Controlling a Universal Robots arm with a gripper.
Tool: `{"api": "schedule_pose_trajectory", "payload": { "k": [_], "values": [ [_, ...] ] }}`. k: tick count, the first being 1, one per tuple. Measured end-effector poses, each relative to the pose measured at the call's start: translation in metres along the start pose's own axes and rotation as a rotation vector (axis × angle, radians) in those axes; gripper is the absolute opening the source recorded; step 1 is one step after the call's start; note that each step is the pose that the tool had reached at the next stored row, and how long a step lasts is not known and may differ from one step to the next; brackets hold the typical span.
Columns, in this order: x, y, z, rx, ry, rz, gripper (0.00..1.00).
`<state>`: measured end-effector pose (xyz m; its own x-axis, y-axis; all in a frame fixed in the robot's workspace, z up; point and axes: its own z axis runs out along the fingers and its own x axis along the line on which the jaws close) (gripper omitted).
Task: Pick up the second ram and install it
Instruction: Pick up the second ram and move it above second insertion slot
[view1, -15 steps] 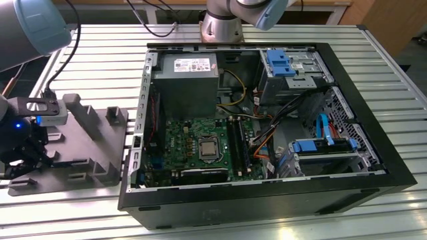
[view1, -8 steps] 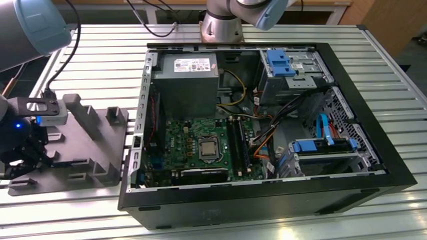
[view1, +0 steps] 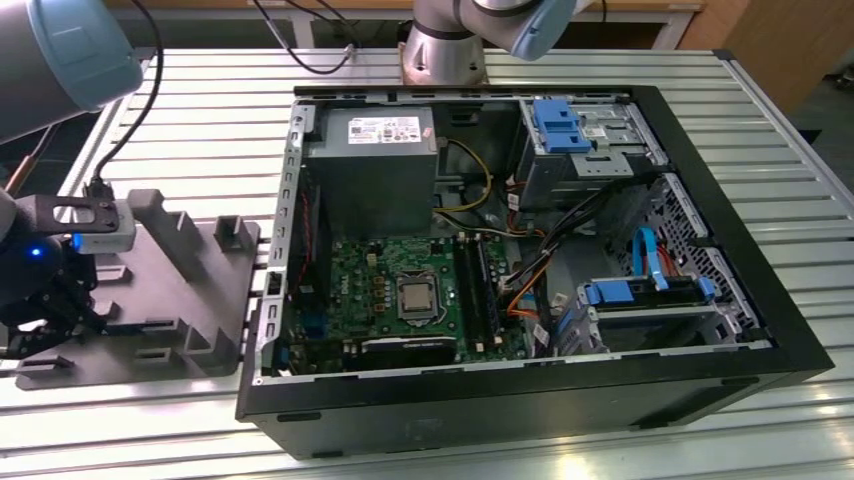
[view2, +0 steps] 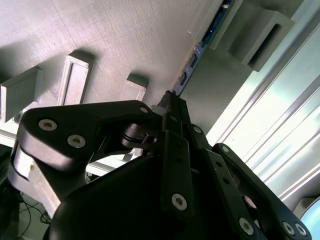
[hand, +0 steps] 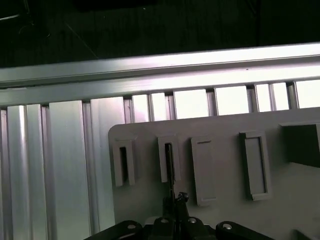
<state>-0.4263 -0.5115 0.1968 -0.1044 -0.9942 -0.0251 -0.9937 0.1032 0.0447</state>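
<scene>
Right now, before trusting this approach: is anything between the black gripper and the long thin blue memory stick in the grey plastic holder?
Nothing visible. In the second wrist view the black gripper sits right at the end of the long thin blue memory stick, held in the grey plastic holder.

Fixture (view1: 180, 300) lies beside the case (view1: 534, 410), toward the exterior view's left.

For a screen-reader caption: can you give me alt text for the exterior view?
An open PC case lies on a slatted metal table, its green motherboard exposed. At the exterior view's left, the gripper is down at a grey slotted holder.
</scene>
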Motion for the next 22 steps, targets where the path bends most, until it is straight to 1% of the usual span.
{"api": "schedule_pose_trajectory", "payload": {
  "k": [2,5,7,9,12,16,22],
  "values": [
    [0.0000,0.0000,0.0000,-0.0003,0.0006,-0.014,0.13],
    [-0.0001,0.0000,-0.0005,-0.0002,-0.0001,-0.019,0.13],
    [-0.0002,0.0000,-0.0019,0.0004,-0.0013,-0.021,0.13],
    [-0.0002,0.0002,-0.0040,-0.0005,-0.0004,-0.023,0.13],
    [-0.0002,0.0001,-0.0047,-0.0002,-0.0004,-0.028,0.13],
    [-0.0001,0.0002,-0.0050,-0.0014,0.0010,-0.056,0.13],
    [-0.0002,0.0002,-0.0055,-0.0015,0.0012,-0.057,0.13]
  ]
}}
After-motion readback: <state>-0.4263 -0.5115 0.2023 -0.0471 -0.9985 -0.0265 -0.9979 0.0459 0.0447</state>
